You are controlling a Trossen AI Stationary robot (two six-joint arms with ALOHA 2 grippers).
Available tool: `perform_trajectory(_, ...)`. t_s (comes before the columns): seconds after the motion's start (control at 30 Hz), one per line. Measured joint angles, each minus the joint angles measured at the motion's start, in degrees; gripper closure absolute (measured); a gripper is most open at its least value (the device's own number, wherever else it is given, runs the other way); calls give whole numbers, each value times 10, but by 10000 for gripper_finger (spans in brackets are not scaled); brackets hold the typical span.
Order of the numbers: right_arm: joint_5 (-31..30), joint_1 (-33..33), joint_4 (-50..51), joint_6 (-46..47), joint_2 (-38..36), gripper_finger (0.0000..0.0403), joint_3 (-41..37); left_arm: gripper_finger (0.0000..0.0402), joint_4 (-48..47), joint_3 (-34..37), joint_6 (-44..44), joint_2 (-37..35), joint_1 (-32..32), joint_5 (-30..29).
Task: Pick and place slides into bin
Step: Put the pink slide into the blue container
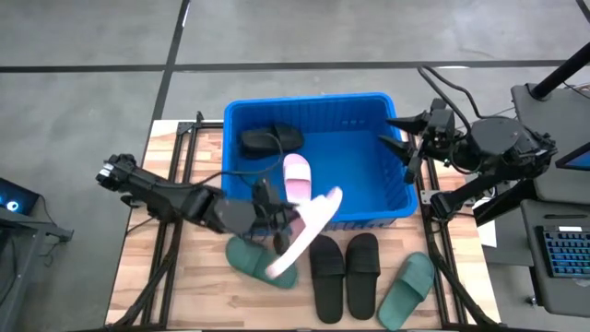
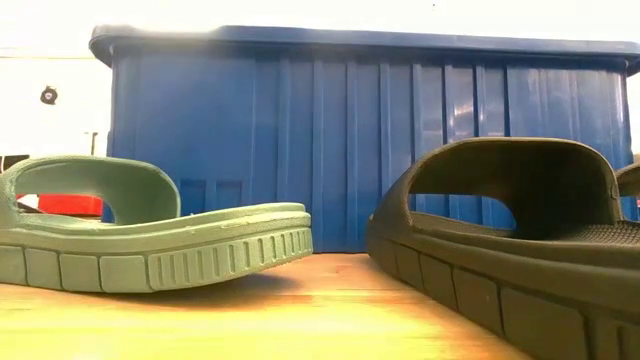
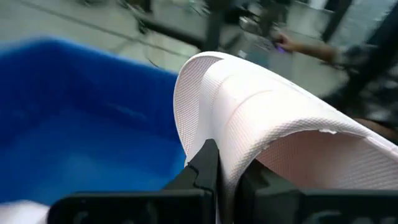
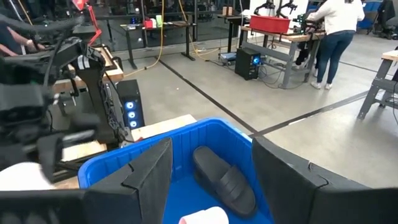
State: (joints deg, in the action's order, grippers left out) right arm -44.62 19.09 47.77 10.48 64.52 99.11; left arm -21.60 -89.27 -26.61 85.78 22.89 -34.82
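The left gripper [image 1: 281, 224] is clamped on one pale pink rubber slide [image 1: 309, 231], pinching its edge between closed fingers [image 3: 202, 168]. This slide is held off the table, tilted, with its upper end over the near rim of the large rectangular bright blue plastic bin [image 1: 392, 214] and its lower end above a dark green rubber slide [image 1: 251, 263] lying on the wooden table [image 1: 184, 286].

The right gripper [image 1: 404, 140] hangs over the bin's right wall with its fingers spread and nothing between them.

Inside the bin: one pale pink slide [image 1: 297, 175] near the middle and one black slide [image 1: 267, 140] by the far left corner.

On the table in front of the bin: two black slides [image 1: 346, 272] side by side and a second dark green slide [image 1: 407, 290] to their right.

Totals: two pink, two green, three black
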Motion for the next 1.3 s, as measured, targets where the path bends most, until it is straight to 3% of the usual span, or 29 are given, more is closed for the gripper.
perform_trajectory(0.5,0,0,-1,0,-30,193,0,401,-76,-31,230,1,-120,-242)
perform_trajectory(0.83,-1,0,-1,0,-35,193,0,401,-201,-6,240,2,-220,-234)
perform_trajectory(0.93,-2,0,-1,-1,-32,193,0,401,-212,21,240,2,-237,-193)
perform_trajectory(1.03,-4,0,0,0,-32,193,0,401,-215,57,240,2,-247,-150)
perform_trajectory(1.3,-5,0,0,0,-32,193,0,401,-244,134,266,3,-247,-147)
